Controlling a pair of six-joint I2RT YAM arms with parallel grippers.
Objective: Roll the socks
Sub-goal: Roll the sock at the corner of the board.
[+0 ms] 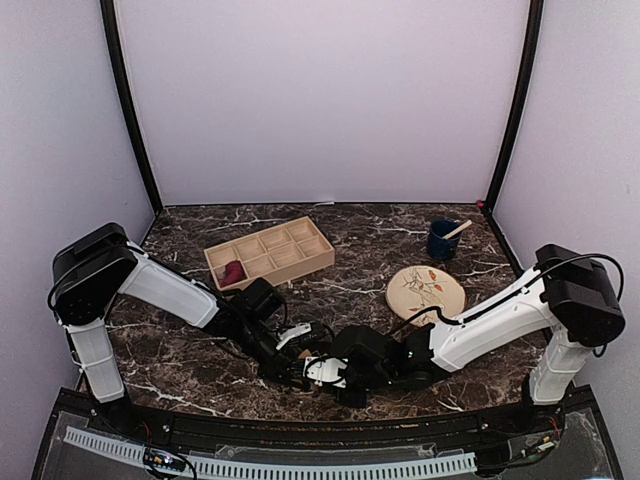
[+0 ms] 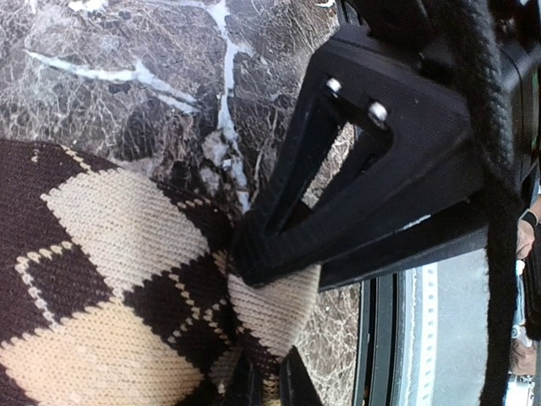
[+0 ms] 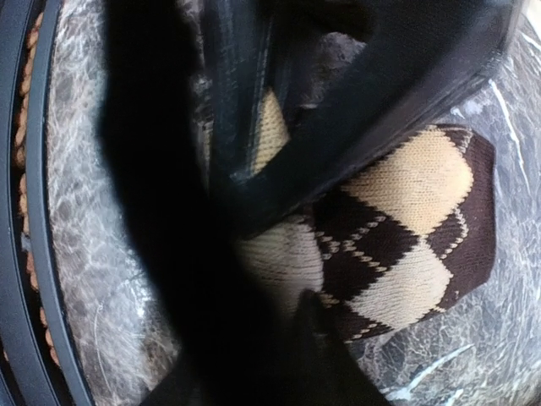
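The dark brown sock [image 2: 101, 279] with tan argyle diamonds lies on the marble near the table's front edge, also filling the right of the right wrist view [image 3: 406, 228]. My left gripper [image 2: 270, 381] is shut on a bunched fold at its end. My right gripper [image 3: 275, 288] has come in from the other side, and its fingers [image 2: 338, 178] are closing on the same tan fold. From above, both grippers [image 1: 305, 372] [image 1: 345, 378] meet at front centre and hide this sock. The maroon sock [image 1: 233, 271] sits balled in a compartment of the wooden tray [image 1: 320, 237].
A round wooden plate [image 1: 425, 291] lies to the right of centre. A dark blue cup [image 1: 442, 240] holding a stick stands at the back right. The black front rail [image 2: 380, 338] runs just beside the grippers.
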